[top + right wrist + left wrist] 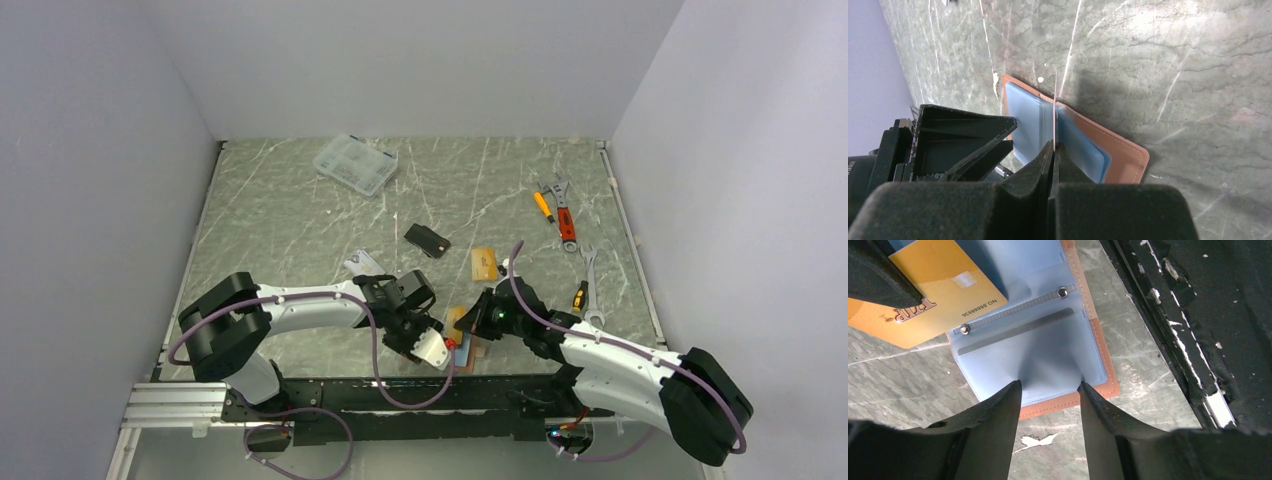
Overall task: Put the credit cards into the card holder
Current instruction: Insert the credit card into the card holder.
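The card holder [1105,384] lies open near the table's front edge, brown outside with pale blue sleeves [1023,120] inside. My left gripper [1049,387] is open, its fingertips [1015,387] resting at the holder's near edge with nothing between them. My right gripper [1054,147] is shut on an orange-gold credit card [933,295]. That card stands edge-on [1054,107] over the holder's sleeves. In the top view the two grippers, left [445,342] and right [487,312], meet over the holder [470,350]. On the table beyond lie another gold card [484,264], a black card [427,240] and a silver-grey card [362,265].
A clear compartment box [355,164] stands at the back left of centre. Wrenches and an orange-handled tool [560,210] lie at the back right, and another wrench with a screwdriver [588,290] lies beside the right arm. The black base rail [1198,340] runs just in front of the holder.
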Robot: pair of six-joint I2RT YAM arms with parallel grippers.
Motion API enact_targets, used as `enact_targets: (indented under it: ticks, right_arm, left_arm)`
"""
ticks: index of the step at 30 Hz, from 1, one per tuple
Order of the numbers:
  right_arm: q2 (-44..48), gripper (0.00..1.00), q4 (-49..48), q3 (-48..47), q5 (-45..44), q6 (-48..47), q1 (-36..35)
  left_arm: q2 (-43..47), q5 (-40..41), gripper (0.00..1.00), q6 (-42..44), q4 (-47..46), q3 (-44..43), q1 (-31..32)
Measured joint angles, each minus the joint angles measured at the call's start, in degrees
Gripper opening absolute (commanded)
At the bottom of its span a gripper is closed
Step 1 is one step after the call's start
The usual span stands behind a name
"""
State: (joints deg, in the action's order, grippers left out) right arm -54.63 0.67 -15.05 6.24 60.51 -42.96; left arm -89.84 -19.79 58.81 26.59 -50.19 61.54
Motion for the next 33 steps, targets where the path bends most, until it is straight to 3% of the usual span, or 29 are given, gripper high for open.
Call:
enact_targets:
  ticks: [10,17,26,33]
  right_arm:
    - [-2.8,0.0,-2.1,0.0,0.0,0.2,-1.2]
    - [-2.8,0.0,-2.3,0.0,-0.1,0.2,-1.4]
    - [-5.4,0.0,-3.5,-0.7,0.0,0.0,-1.5]
    - [-2.0,0.0,-1.9,-1.7,-1.5,-1.0,-1.1]
  left_arm:
    - [0.0,0.3,0.59,3.1,7.6,-3.4,-0.3]
    - [0.0,1.9,0.58,6.7,6.1,-1.0,0.0]
    - [2.0,5.4,0.38,8.7,0.5,3.2,1.7]
    - [1.9,6.6,0.37,1.6,-3.0,3.7,2.4]
